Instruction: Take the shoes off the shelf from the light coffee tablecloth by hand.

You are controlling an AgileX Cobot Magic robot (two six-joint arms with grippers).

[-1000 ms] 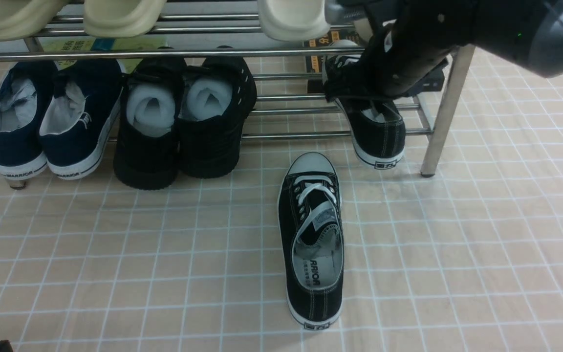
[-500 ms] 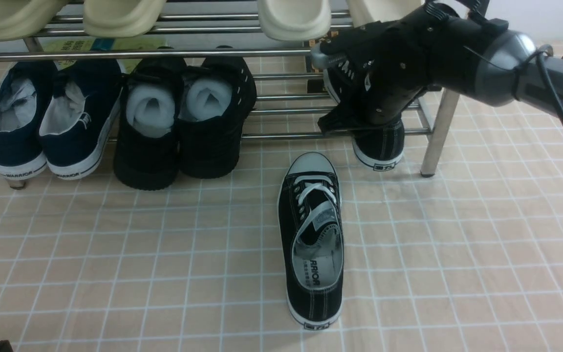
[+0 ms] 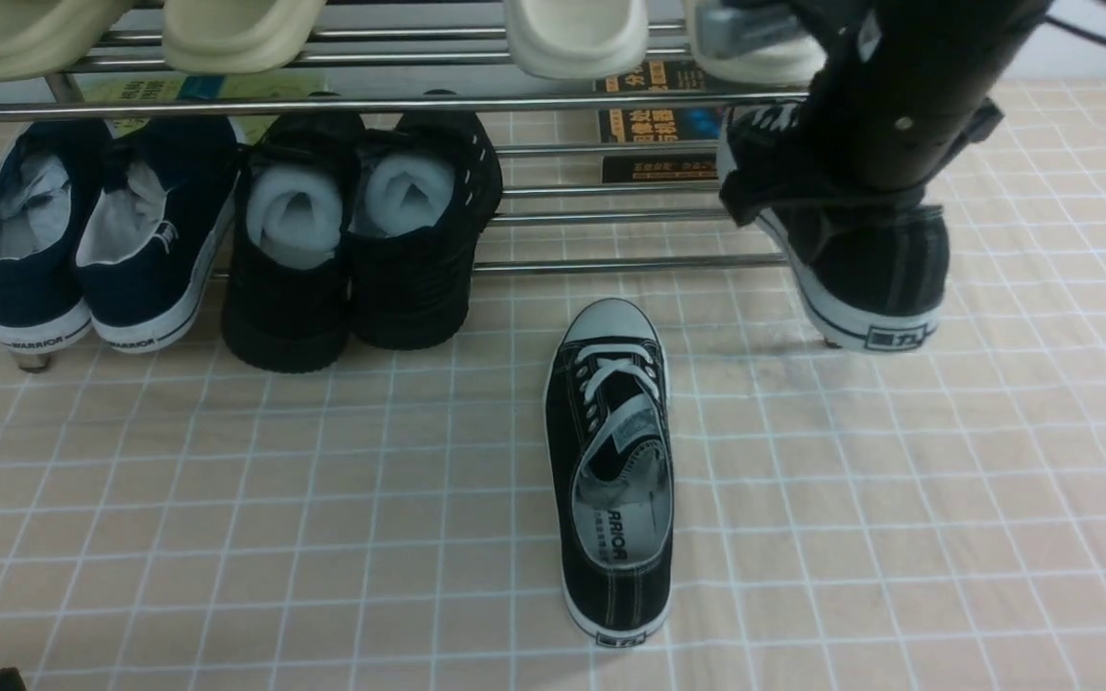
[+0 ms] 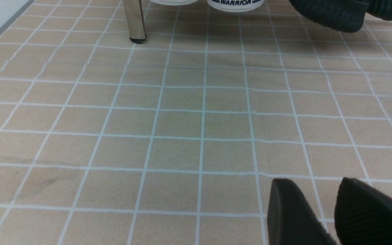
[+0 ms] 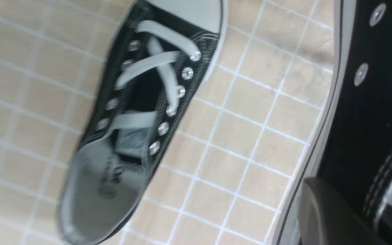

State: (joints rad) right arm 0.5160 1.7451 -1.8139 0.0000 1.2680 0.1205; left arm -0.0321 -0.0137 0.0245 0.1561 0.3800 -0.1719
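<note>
One black canvas shoe (image 3: pixel 611 480) with white laces lies on the light coffee tablecloth (image 3: pixel 227 499) in front of the chrome shelf (image 3: pixel 323 104), toe toward the rack; it also shows in the right wrist view (image 5: pixel 141 112). My right gripper (image 3: pixel 788 203) is shut on the other shoe (image 3: pixel 865 278), pinching its side wall (image 5: pixel 362 112) near the opening. That shoe hangs heel-first in front of the shelf's right end. My left gripper (image 4: pixel 322 207) hovers low over bare cloth at the near left, its fingers a little apart with nothing between them.
Navy sneakers (image 3: pixel 102 240) and black chunky shoes (image 3: pixel 361 240) with white foam fill the lower tier's left half. Cream slippers (image 3: pixel 572 34) sit on the upper tier. A dark box (image 3: pixel 654 125) lies behind the rack. A shelf leg (image 4: pixel 134 20) stands ahead of my left gripper.
My right gripper has closed on the second shoe and drawn it out of the lower tier, toward me and to the right. The shoe on the cloth and my left arm have not moved.
</note>
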